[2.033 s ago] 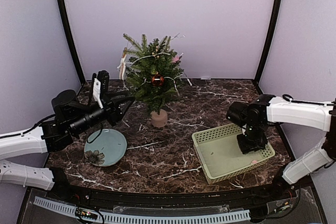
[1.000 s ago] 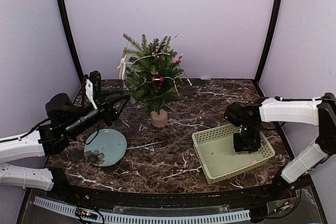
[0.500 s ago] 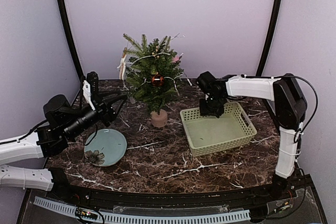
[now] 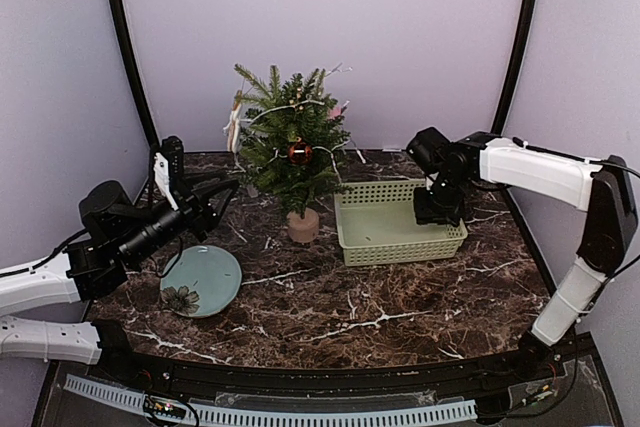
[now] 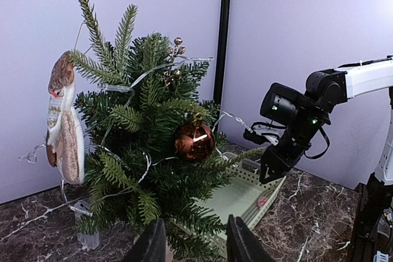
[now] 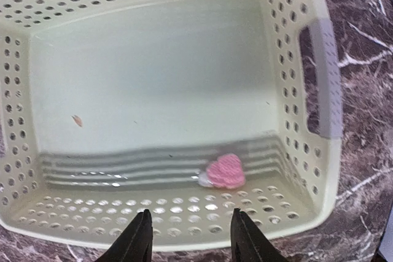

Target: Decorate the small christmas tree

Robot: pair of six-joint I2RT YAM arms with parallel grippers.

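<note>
Left pincer [image 4: 222, 190] hangs left of the tree with fingers apart and nothing between them; it has backed off a touch and points at the branches. Near it, on the dark marble-patterned desk [image 4: 320, 297], lies a pale-blue round plate with a flower print [image 4: 215, 265]. The small christmas tree [image 4: 290, 142], bushy dark-green needles in a beige-pink round pot [image 4: 303, 225], stands at the back centre-left and already carries a flat white-and-brown figure ornament [image 5: 61, 127] and a copper-brown shiny bauble [image 5: 194, 142]. Main change: the pale-green perforated plastic basket [image 4: 385, 247] was at the near right two seconds ago and now sits just right of the pot. Right pincer [image 6: 190, 225] hovers over the basket's right side, fingers apart, clamping nothing visible. One pink knitted heart-like piece [image 6: 225, 171] lies on the basket floor. Likely meaning: the last decoration is now within short reach of the tree, and picking it up looks like the next step.
</note>
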